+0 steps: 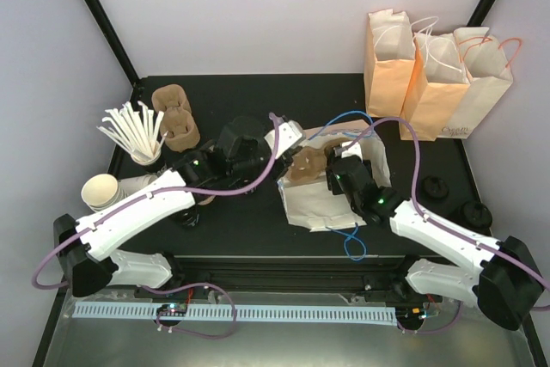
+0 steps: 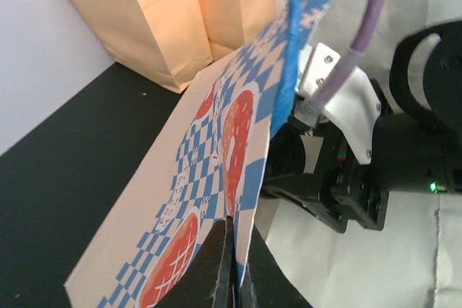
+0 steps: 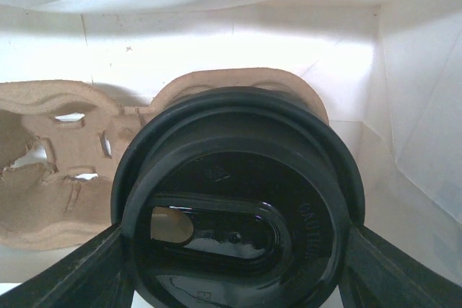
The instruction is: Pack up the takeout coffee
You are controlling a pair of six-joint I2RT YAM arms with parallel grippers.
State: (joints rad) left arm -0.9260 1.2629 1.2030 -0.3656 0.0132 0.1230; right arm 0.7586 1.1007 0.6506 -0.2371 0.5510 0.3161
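**Cup at carrier inside bag: seating not confirmed**

The right gripper [image 3: 234, 273] works inside the white paper bag with a blue-and-red chequered outer face [image 1: 314, 206], which is at table centre. Its fingers are spread wide and clasp the small black cup with a round black lid [image 3: 234, 192] on its flanks at 3 and 9 o'clock. The cup is at the 3 o'clock socket of the brown moulded-pulp carrier [image 3: 50, 156], and the 9 o'clock socket is vacant. Whether the cup's base is fully home cannot be told.

The left gripper [image 2: 234, 273] is pressed together, pinching the edge of the bag's chequered wall at the bag's 11 o'clock and holding the mouth apart.

Recommendation, by judgement: drive the cup along its own axis into the socket, without tilt, until the pulp rim grips it. Only then should the right fingers part, and no wider than is needed to clear the lid, since the bag wall stands close at 3 o'clock. The left pinch ought to hold until the right arm is out
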